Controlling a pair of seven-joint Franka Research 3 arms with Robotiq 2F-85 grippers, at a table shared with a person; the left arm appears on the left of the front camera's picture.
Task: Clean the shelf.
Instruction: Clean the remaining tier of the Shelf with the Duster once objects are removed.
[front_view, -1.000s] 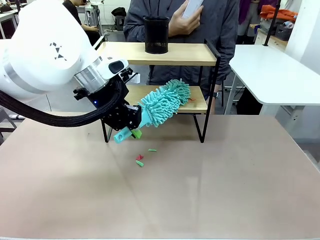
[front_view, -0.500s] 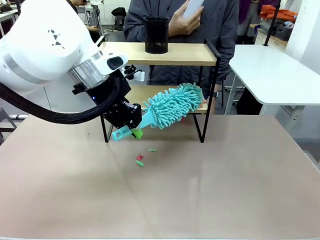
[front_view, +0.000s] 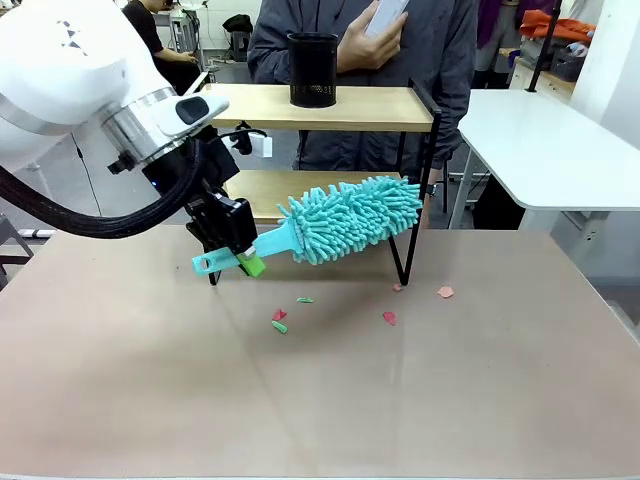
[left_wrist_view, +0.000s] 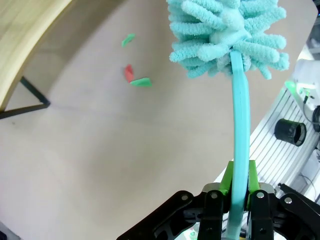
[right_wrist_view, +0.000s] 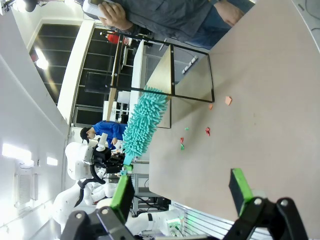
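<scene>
Pale brown tabletop (front_view: 450, 400) fills the near ground, matte and bare apart from a few small scraps: green and red bits (front_view: 280, 320) near the middle, another red one (front_view: 389, 318) and a pinkish one (front_view: 445, 292) farther right. At its far edge stands the shelf (front_view: 370, 108), centred, with a black mesh cup (front_view: 312, 70) on the upper board. A person (front_view: 440, 60) in a dark grey jacket stands just behind it. A white table (front_view: 550, 150) sits off to the right, and more desks and clutter show in the room beyond.

The left pincer (front_view: 245, 262) is clamped on the handle of a teal duster (front_view: 350, 220), whose fluffy head lies across the front of the lower board near the right frame post. From the right wrist, the right pincer (right_wrist_view: 181, 190) hangs with its fingers wide apart above the tabletop, holding nothing.
</scene>
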